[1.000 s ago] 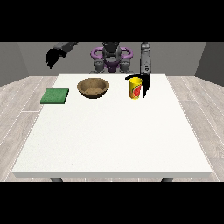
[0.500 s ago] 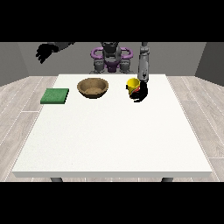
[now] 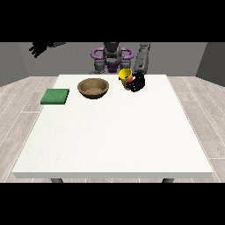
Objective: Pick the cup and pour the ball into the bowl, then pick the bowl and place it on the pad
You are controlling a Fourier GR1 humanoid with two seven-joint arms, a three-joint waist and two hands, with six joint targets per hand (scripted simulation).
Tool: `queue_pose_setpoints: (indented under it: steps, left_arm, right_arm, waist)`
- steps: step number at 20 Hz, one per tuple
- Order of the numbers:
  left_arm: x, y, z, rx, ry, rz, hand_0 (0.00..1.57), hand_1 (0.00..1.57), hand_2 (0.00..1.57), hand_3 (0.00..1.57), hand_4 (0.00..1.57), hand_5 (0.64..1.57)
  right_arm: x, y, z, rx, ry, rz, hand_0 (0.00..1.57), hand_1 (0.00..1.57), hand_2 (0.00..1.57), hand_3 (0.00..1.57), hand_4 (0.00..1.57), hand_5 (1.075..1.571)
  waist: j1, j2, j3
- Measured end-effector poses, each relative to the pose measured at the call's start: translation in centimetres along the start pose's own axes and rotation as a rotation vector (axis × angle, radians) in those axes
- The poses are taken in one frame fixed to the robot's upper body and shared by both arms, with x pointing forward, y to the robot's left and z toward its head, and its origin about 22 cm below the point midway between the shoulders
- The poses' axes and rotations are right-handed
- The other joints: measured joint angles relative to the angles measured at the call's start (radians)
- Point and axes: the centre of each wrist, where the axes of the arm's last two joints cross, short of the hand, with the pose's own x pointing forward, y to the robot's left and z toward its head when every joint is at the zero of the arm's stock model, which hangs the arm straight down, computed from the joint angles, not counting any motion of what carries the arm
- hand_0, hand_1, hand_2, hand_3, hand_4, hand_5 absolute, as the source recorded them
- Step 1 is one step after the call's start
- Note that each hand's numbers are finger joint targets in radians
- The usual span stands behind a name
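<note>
With the cup (image 3: 125, 75) clasped and tilted in the hand at the view's right (image 3: 136, 82), carry it over the bowl (image 3: 93, 87) before tipping further — mouth above the bowl's middle, so the ball lands inside.

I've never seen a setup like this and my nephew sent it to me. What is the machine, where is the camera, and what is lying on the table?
The camera stands across a white table and faces a humanoid robot at the far edge, so its sides appear mirrored. It has two arms ending in black hands. The hand at the view's right is wrapped round a yellow cup, lifted off the table and tilted towards a wooden bowl. The hand at the view's left is raised high and to the side, holding nothing. A green pad lies flat near the table's left edge, apart from the bowl. I cannot make out a ball in the cup or the bowl.
</note>
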Motion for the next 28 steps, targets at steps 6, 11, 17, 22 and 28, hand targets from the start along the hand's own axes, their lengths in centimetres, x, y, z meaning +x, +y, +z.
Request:
queue_pose_setpoints:
  steps: [6, 11, 17, 22, 28]
  left_arm:
    - [2.5, -1.9, -1.9, -0.072, -0.077, -0.406, 1.35, 1.35, 1.57, 1.57, 1.44, 1.540]
    - [5.0, -5.1, -2.8, -0.136, -0.110, -0.660, 1.36, 1.36, 1.57, 1.57, 1.44, 1.545]
    - [9.8, -9.2, -3.7, -0.177, -0.123, -0.834, 1.31, 1.31, 1.57, 1.57, 1.47, 1.529]
    - [12.2, -10.8, -4.0, -0.173, -0.174, -1.051, 1.49, 1.49, 1.57, 1.57, 1.19, 1.561]
    - [15.4, -11.9, -4.9, -0.141, -0.244, -1.321, 0.61, 0.61, 1.49, 1.54, 1.03, 1.571]
  right_arm:
    - [-1.6, -0.2, -0.2, -0.004, 0.069, -0.012, 0.00, 0.00, 0.00, 0.10, 0.67, 1.559]
    - [-3.0, -1.3, 0.1, -0.022, 0.115, -0.026, 0.00, 0.00, 0.00, 0.00, 0.69, 1.560]
    - [-3.9, -3.2, 0.4, -0.027, 0.142, -0.037, 0.00, 0.00, 0.00, 0.17, 0.70, 1.560]
    - [-4.7, -3.1, 0.1, -0.023, 0.159, -0.042, 0.00, 0.00, 0.00, 0.25, 0.70, 1.555]
    - [-5.3, -2.2, -0.8, -0.008, 0.159, -0.053, 0.00, 0.00, 0.00, 0.31, 0.69, 1.553]
  waist:
    - [0.006, -0.066, 0.0037]
    - [0.021, -0.108, 0.0023]
    - [0.026, -0.120, -0.0002]
    - [0.024, -0.136, -0.0008]
    - [0.004, -0.139, -0.0015]
